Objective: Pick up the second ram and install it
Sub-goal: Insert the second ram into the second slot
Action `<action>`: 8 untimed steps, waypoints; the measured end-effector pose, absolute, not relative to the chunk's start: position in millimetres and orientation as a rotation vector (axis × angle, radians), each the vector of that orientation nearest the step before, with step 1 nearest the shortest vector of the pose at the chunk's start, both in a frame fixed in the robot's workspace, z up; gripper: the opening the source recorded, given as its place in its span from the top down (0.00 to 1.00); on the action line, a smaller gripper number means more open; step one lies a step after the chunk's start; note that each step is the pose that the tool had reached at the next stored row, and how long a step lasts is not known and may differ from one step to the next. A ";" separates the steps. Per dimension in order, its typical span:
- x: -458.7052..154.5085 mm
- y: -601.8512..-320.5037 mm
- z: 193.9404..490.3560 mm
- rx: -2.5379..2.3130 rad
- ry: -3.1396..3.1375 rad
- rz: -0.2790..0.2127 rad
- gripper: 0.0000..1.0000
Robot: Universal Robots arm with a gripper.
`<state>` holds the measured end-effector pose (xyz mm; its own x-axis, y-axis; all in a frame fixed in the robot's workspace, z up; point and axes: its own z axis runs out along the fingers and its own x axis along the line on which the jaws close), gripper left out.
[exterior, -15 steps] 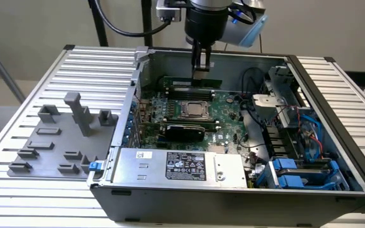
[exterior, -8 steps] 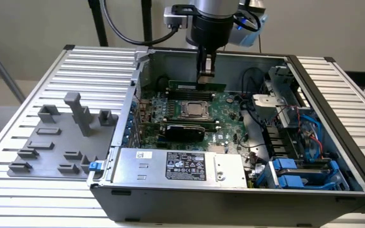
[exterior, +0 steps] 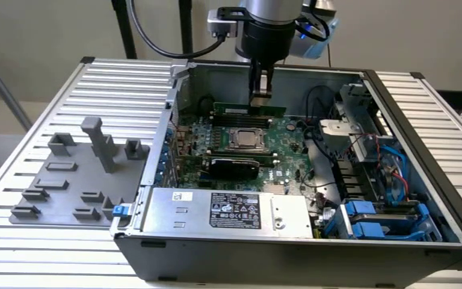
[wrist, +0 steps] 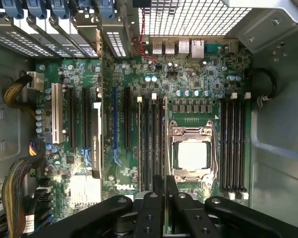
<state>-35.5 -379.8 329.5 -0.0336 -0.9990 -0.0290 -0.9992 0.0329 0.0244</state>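
The second ram (exterior: 235, 109) is a slim green strip held on edge in the air over the memory slots on the near side of the CPU socket (exterior: 249, 139), inside the open computer case. My gripper (exterior: 260, 99) reaches straight down onto its top edge, fingers together on the strip. In the wrist view the black fingers (wrist: 155, 203) sit nearly closed, lined up with the dark memory slots (wrist: 151, 144) beside the CPU socket (wrist: 192, 153). The strip's lower edge is still clear of the slots. The green motherboard (exterior: 287, 144) lies flat beneath.
A gray fixture plate (exterior: 70, 180) with upright blocks lies on the ribbed table at the exterior view's left. The case walls (exterior: 175, 102) surround the board. A power supply (exterior: 223, 209) sits at the near side, with blue drive caddies (exterior: 375, 226) and cables on the right.
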 end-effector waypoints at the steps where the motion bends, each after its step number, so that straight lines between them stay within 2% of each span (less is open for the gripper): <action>1: -35.5 -379.8 329.5 -2.181 2.255 0.059 1.00; 8: -35.5 -379.8 329.2 -2.181 2.255 0.059 1.00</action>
